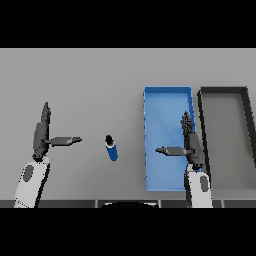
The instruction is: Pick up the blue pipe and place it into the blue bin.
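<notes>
1. The blue pipe (111, 148) is seen lying on the grey tabletop (90, 85), between the two hands and just left of the blue bin (168, 95); nothing touches it, so the pick-up is judged not yet begun.
2. The left hand (41, 134) is held well left of the pipe, its fingers straight and its thumb stretched toward the pipe; nothing is held.
3. The right hand (191, 142) is seen over the bin, fingers straight, thumb out to the left, likewise empty.
4. Either hand could serve; the pipe is best approached from above, with the fingers spread wide.
5. The grip is best taken across the blue middle, not the dark cap at its far end.
6. The pipe may roll if nudged, so contact on both sides together is advised.
7. The dark bin (248, 125) beside the blue one is to be avoided at release.
</notes>
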Robot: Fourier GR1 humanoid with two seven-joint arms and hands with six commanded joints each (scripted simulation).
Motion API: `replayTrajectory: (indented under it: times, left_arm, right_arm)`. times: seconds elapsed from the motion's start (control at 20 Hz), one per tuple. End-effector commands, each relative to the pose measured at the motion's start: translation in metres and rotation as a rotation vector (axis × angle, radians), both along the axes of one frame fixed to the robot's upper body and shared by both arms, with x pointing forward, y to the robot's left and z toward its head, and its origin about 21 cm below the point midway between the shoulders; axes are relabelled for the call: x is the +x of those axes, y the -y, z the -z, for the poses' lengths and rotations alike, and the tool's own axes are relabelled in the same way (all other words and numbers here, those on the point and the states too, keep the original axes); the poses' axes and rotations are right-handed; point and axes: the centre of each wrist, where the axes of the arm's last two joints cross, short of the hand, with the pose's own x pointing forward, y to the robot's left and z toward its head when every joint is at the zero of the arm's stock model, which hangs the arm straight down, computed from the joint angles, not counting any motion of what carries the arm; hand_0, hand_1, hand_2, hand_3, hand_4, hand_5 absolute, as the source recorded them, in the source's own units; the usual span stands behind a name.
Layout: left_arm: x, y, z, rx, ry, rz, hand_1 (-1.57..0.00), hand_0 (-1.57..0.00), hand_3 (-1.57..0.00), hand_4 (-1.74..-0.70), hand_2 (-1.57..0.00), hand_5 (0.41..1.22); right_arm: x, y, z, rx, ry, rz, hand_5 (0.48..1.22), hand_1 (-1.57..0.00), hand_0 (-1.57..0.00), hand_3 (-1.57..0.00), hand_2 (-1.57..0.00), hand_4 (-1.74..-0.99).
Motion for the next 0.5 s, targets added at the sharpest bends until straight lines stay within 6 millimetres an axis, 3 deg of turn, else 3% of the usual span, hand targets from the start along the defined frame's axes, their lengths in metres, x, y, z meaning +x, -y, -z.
replayTrajectory:
  times: [0.0,0.25,0.35,0.45]
  left_arm:
    - [0.000,0.000,0.000,0.000,0.005,0.000,0.00,0.00,0.00,-0.97,0.00,0.593]
    - [0.000,0.000,0.003,0.000,0.002,0.004,0.00,0.00,0.00,-0.97,0.00,0.593]
    - [-0.013,-0.027,0.007,0.118,0.004,0.185,0.00,0.00,0.00,-0.96,0.00,0.592]
    - [-0.014,-0.037,0.004,0.161,-0.008,0.264,0.00,0.00,0.00,-0.96,0.00,0.590]
  right_arm:
    - [0.000,0.000,0.000,0.000,0.000,0.001,0.629,0.00,0.00,0.00,0.00,-1.205]
    - [-0.001,0.001,0.001,0.002,-0.004,0.001,0.629,0.00,0.00,0.00,0.00,-1.205]
    - [-0.016,0.021,-0.006,-0.224,0.129,-0.053,0.628,0.00,0.00,0.00,0.00,-1.201]
    - [-0.023,0.018,-0.012,-0.288,0.149,-0.086,0.626,0.00,0.00,0.00,0.00,-1.197]
